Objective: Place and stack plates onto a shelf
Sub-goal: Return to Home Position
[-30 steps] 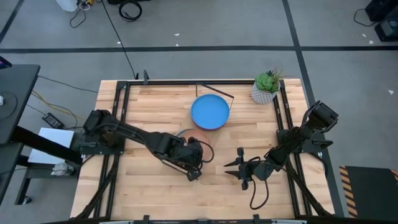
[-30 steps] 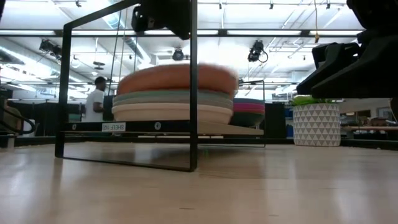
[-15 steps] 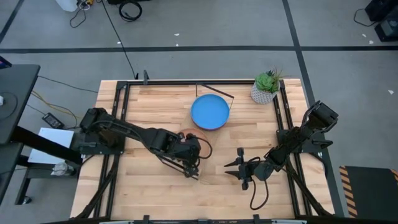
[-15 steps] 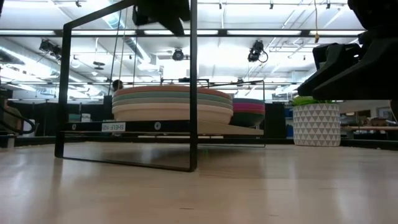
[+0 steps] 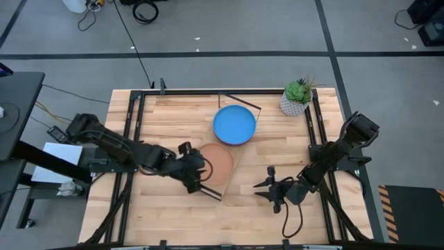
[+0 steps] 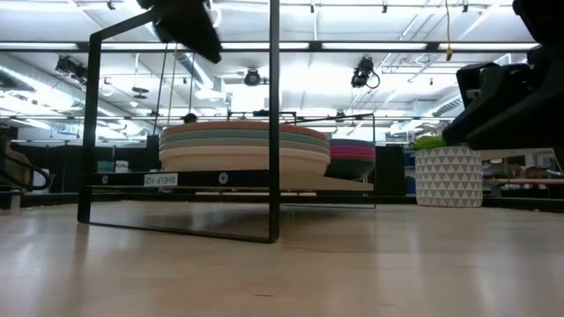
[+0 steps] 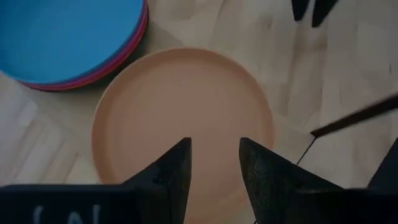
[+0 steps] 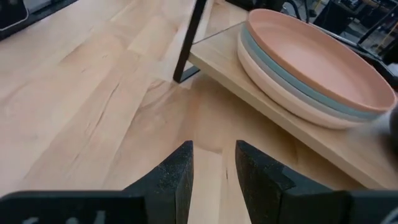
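Observation:
The shelf (image 5: 232, 182) stands aslant in the table's middle, and its board (image 8: 261, 87) bears two stacks of plates. The near stack has the terracotta plate (image 5: 216, 164) on top, over a teal plate (image 6: 242, 139) and a cream plate (image 6: 238, 160). The far stack has the blue plate (image 5: 234, 125) on top, with pink below it (image 7: 134, 46). My left gripper (image 5: 196, 177) is open and empty, just left of the terracotta plate, above its rim (image 7: 214, 146). My right gripper (image 5: 268, 188) is open and empty, right of the shelf near the tabletop (image 8: 213, 149).
A potted plant (image 5: 297, 98) in a white pot stands at the table's far right corner. The shelf's black wire frame (image 6: 273, 123) rises above the near stack. Bare tabletop lies at the near side (image 5: 173, 215) and the far left (image 5: 173, 114).
My left gripper has set the terracotta plate down flat on the near stack, let go of it, and drawn back toward the table's left edge. The plate, tilted above the stack a second ago, now lies level on top.

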